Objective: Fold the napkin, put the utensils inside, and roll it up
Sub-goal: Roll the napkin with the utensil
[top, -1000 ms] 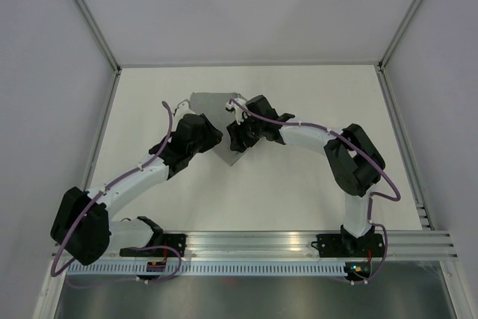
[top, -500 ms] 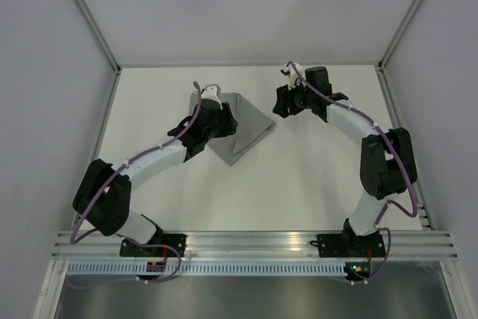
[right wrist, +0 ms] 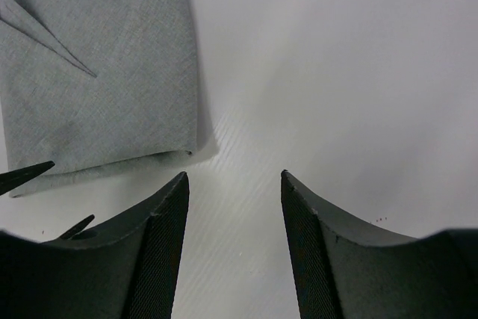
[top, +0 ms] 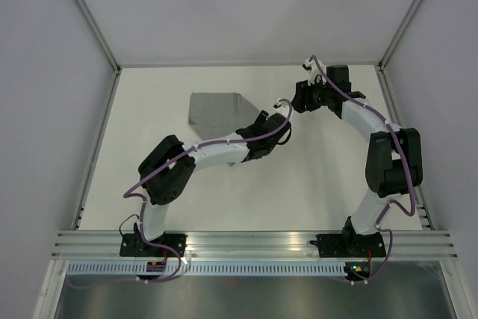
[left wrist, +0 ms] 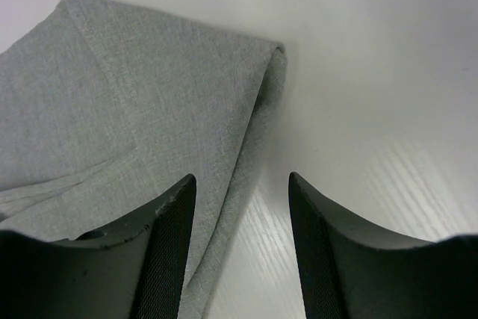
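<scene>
Napkin [top: 215,112] — folded, plain grey — lies flat on the white surface [top: 314,177], left of centre toward the far side. Left fingers [left wrist: 175,199] stand apart above its right edge, holding nothing. Right fingers [right wrist: 173,199] — right of the napkin, near the far edge — are likewise spread over bare surface, gripping nothing.
</scene>
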Controlling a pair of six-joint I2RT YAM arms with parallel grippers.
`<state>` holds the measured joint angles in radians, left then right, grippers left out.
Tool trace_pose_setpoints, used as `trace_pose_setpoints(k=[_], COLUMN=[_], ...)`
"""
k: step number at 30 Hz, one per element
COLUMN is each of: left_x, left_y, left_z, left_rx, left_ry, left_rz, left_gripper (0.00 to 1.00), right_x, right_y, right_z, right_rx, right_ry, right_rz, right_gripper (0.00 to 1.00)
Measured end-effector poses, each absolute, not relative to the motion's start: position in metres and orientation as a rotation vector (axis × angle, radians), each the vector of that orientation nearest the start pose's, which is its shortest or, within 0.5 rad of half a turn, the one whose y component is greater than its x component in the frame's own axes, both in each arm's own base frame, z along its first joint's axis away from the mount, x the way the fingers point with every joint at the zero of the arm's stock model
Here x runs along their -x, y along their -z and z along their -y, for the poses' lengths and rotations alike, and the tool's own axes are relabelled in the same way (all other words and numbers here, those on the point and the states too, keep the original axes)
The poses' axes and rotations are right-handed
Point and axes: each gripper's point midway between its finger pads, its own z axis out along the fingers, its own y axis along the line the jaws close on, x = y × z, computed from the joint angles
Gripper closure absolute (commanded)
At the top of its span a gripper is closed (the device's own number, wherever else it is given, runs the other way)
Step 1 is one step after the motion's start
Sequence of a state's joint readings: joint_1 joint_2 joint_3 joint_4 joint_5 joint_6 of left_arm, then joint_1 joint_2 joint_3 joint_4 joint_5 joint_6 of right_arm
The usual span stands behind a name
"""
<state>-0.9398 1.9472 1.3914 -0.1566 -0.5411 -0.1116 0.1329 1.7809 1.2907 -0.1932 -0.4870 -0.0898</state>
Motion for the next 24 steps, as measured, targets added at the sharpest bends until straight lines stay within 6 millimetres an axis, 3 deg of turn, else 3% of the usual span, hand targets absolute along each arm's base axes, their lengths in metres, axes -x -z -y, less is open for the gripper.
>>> trace_pose_setpoints(k=[10,15,24], left_x=[-0.357,-0.358,-0.356], left_y=[-0.049,-0.045,-0.038], left_z=[0.321,0.312,0.313], left_rx=[-0.784,-0.8,-0.844], left_ry=[-0.466,-0.539,-0.544], left_rz=[-2.081,-2.074,-2.083], left_gripper=[0.41,0.41,0.4], right_x=[-0.463,-0.461,-0.46], right_y=[-0.126,-0.125,-0.125], right_z=[-0.102,-0.103,-0.101], right_rx=[0.389,0.381,0.366], right_ry=[-0.558,-0.577,-0.586], right_rz=[-2.192,-2.195,-2.2], right_gripper=[0.43,0.43,0.43])
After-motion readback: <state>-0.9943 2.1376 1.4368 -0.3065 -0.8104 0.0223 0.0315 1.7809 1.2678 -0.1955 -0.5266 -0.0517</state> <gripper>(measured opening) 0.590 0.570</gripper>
